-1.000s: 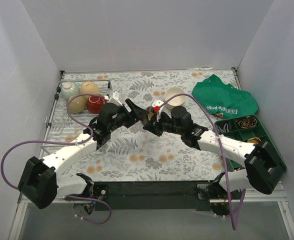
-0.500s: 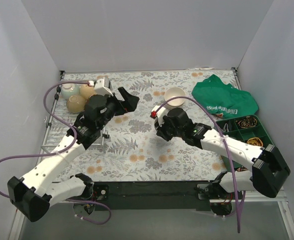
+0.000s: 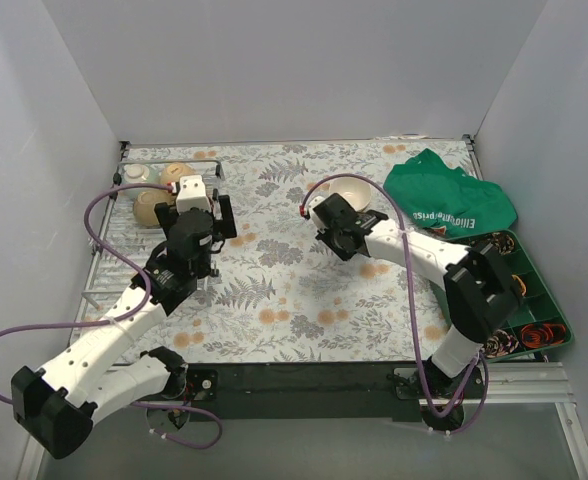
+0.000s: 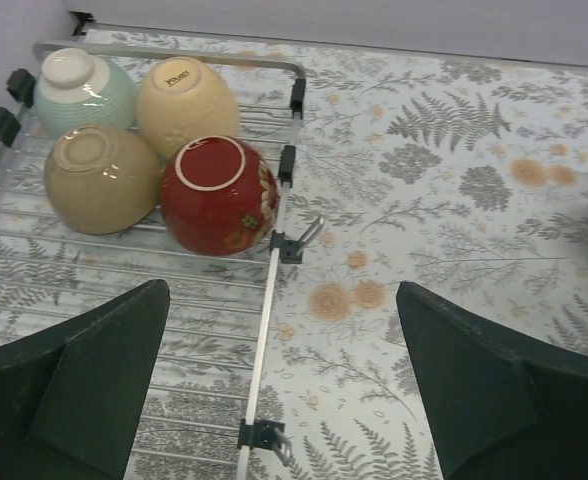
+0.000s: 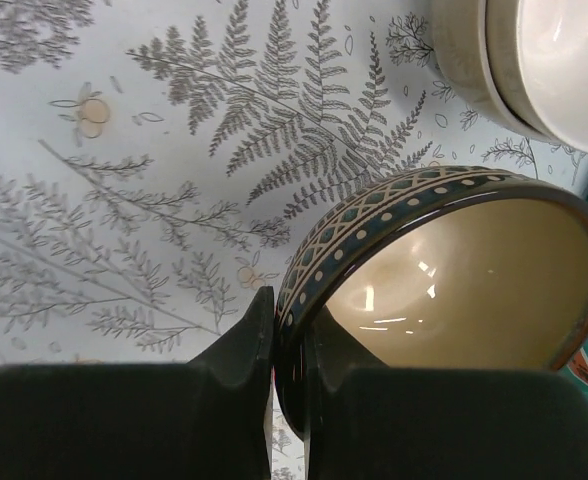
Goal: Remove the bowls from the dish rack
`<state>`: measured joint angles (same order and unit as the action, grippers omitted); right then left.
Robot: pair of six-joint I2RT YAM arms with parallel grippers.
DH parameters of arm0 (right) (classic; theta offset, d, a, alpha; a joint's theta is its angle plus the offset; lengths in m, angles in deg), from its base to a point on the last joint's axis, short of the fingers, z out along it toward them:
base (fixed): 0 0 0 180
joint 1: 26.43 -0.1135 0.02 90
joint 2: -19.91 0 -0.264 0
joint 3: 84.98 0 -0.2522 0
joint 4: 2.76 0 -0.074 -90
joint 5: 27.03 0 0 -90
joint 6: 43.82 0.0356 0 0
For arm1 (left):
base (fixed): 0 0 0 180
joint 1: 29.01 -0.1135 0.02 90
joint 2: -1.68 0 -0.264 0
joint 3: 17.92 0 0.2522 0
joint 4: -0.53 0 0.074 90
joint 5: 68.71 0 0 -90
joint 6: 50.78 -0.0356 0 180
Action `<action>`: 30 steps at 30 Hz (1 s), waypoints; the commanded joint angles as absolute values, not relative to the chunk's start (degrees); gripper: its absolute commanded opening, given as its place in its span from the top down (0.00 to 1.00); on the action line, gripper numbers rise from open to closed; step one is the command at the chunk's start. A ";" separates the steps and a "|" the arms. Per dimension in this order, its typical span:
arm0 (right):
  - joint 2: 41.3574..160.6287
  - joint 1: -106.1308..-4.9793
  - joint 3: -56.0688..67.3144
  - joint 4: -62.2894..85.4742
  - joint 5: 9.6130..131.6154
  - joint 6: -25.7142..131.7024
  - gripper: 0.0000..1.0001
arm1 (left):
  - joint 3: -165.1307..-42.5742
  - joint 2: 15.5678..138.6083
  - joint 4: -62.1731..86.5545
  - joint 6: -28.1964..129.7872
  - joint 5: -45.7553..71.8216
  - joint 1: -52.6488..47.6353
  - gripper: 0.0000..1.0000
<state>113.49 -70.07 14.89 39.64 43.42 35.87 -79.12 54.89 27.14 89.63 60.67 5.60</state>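
Top: dish rack (image 3: 114,250) at the counter's (image 3: 294,300) left, bowls (image 3: 152,205) inside.
Left wrist: left claw (image 4: 282,300) released, red bowl (image 4: 219,195) ahead; straddle it squarely.
Right wrist: right claw (image 5: 289,320) clenched on dark bowl (image 5: 444,270) rim; lower gently beside cream bowl (image 5: 534,60).

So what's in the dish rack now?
Four upturned bowls at the far end of the dish rack: a mint bowl, a cream bowl, a tan bowl and a red bowl. The left fingers hide its near corner.

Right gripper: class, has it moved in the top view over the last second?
Yes. The right gripper, gripping the dark patterned bowl, has shifted rightward, closer to the cream bowl beside the green cloth.
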 commanded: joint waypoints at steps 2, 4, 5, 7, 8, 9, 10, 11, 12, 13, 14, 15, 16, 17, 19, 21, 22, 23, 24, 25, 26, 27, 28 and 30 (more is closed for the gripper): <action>119.04 -68.27 9.01 41.67 38.71 34.23 0.99 | -78.44 55.73 25.46 84.04 67.17 4.22 0.02; 121.42 -68.00 8.05 41.67 38.98 34.14 0.99 | -78.27 55.56 25.37 84.39 66.65 2.82 0.02; 122.21 -67.74 7.70 41.84 38.98 34.05 0.99 | -78.27 55.38 25.28 84.57 66.04 2.29 0.02; 124.15 -67.65 6.91 42.28 38.63 34.05 0.94 | -78.18 54.77 25.37 85.71 63.40 -0.07 0.02; 124.67 -67.47 6.73 42.37 38.63 34.05 0.92 | -78.18 54.59 25.37 86.14 62.52 -1.05 0.02; 125.55 -67.30 6.64 42.46 38.63 34.14 0.85 | -78.09 54.16 25.37 86.67 61.38 -2.01 0.02; 125.73 -67.30 6.55 42.46 38.89 34.14 0.81 | -77.92 53.89 25.46 87.89 58.94 -4.20 0.02; 125.91 -67.21 6.55 42.55 39.07 34.05 0.77 | -77.83 53.71 25.54 88.60 57.43 -5.26 0.02; 126.00 -67.12 6.55 42.46 39.24 34.22 0.67 | -77.65 53.37 25.46 89.13 56.29 -6.32 0.02; 126.00 -67.12 6.55 42.64 39.68 34.66 0.61 | -77.74 53.19 25.54 90.44 53.93 -8.24 0.02; 125.47 -67.12 6.55 42.64 40.03 34.93 0.56 | -77.65 53.19 25.46 90.89 52.94 -9.05 0.02; 125.21 -67.12 6.55 42.64 40.73 35.19 0.48 | -77.65 53.01 25.46 91.33 52.33 -10.27 0.02; 124.77 -67.12 6.55 42.64 41.17 35.45 0.44 | -77.56 53.10 25.46 91.77 51.45 -10.81 0.02; 123.63 -67.12 6.29 43.25 41.52 36.15 0.41 | -77.56 53.36 25.46 91.86 51.27 -11.16 0.02; 122.05 -67.12 6.11 43.78 42.49 37.04 0.34 | -77.48 53.62 25.54 92.04 51.18 -11.78 0.02; 118.54 -67.21 6.55 44.04 44.15 38.18 0.27 | -77.47 53.89 25.54 92.39 51.27 -12.30 0.02; 117.13 -67.21 6.72 43.96 44.77 38.70 0.26 | -77.39 54.06 25.46 92.48 51.27 -12.57 0.02; 114.25 -67.21 7.07 43.78 45.56 39.67 0.23 | -77.39 54.33 25.54 92.83 51.35 -12.92 0.02; 112.65 -67.12 8.03 42.91 46.35 40.20 0.20 | -77.39 54.59 25.54 93.09 51.18 -13.62 0.02; 111.07 -67.21 8.74 42.29 46.88 40.99 0.19 | -77.39 54.68 25.46 93.18 50.74 -14.06 0.02; 107.84 -67.12 9.62 41.59 47.50 41.52 0.18 | -77.21 55.03 24.93 93.53 49.61 -14.41 0.02; 106.06 -67.21 11.80 39.41 49.24 42.48 0.15 | -77.04 55.21 24.58 93.71 48.81 -15.29 0.02; 104.39 -67.21 13.22 38.17 50.13 42.92 0.14 | -76.95 55.38 24.23 94.06 48.11 -15.82 0.02; 99.56 -67.21 15.85 33.70 52.50 44.06 0.12 | -76.77 56.08 23.44 95.63 46.27 -17.83 0.02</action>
<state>107.00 -67.31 11.33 41.19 46.98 40.27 -77.55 55.26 25.41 93.08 49.98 -14.90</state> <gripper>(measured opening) 0.854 0.982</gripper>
